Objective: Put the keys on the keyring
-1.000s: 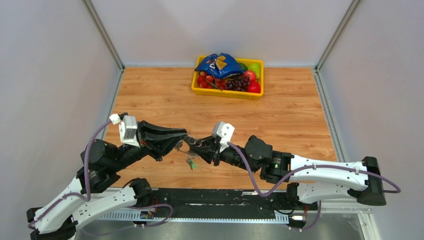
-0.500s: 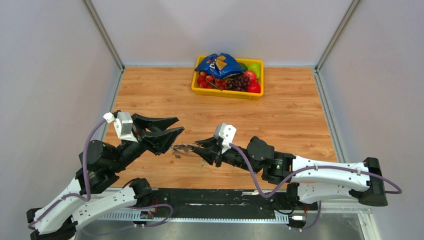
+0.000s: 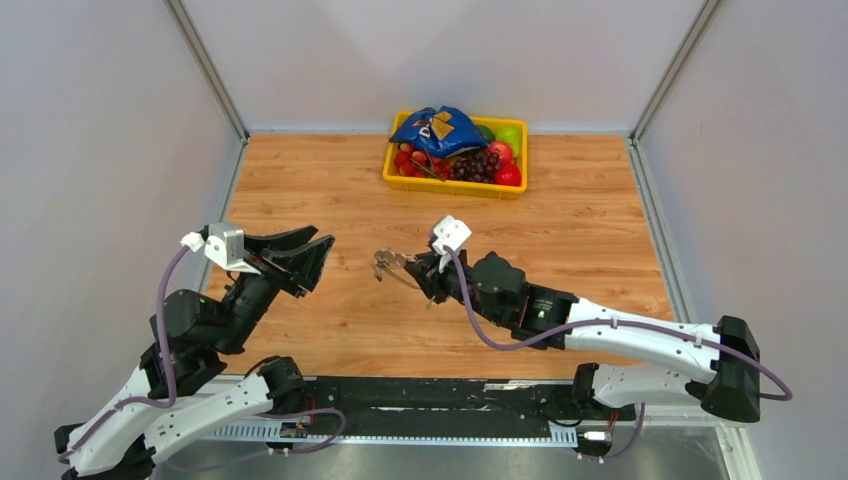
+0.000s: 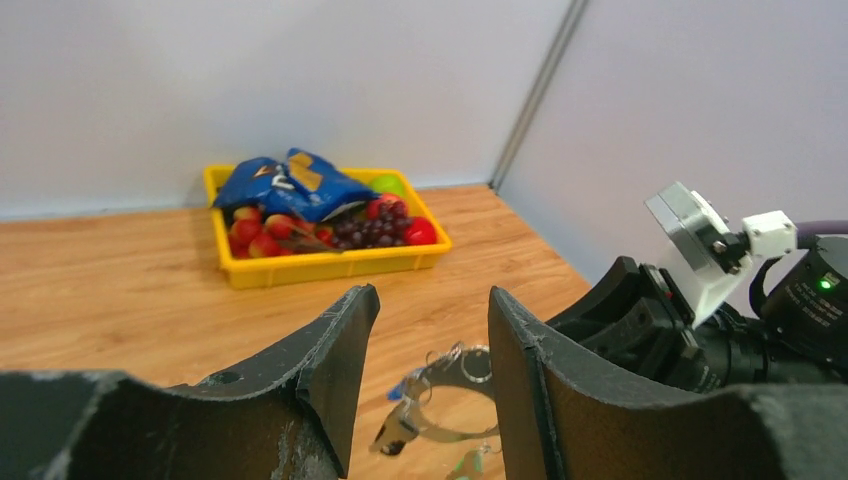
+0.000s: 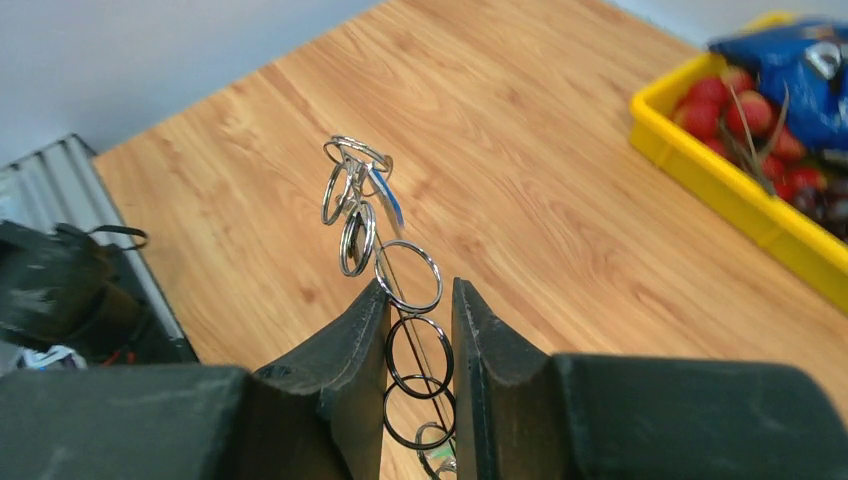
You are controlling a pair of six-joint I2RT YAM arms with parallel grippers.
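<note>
The keyring (image 5: 410,330), a thin wire hoop strung with small split rings, sticks out from my right gripper (image 5: 415,295), which is shut on it. In the top view the right gripper (image 3: 417,270) holds the keyring (image 3: 390,265) above the wooden table, pointing left. Keys hang from it: a blue-headed one (image 4: 412,386), a dark one (image 4: 396,436) and a green one (image 4: 466,463). My left gripper (image 3: 318,252) is open and empty, apart from the keyring on its right. In the left wrist view the keyring (image 4: 452,372) shows beyond the gap between the left fingers (image 4: 340,345).
A yellow tray (image 3: 450,187) with fruit and a blue snack bag sits at the back of the table. It also appears in the left wrist view as the tray (image 4: 330,265). Grey walls close in both sides.
My left gripper has opened, let go of the keyring and drawn back to the left. The right gripper has carried the keyring farther up the table.
</note>
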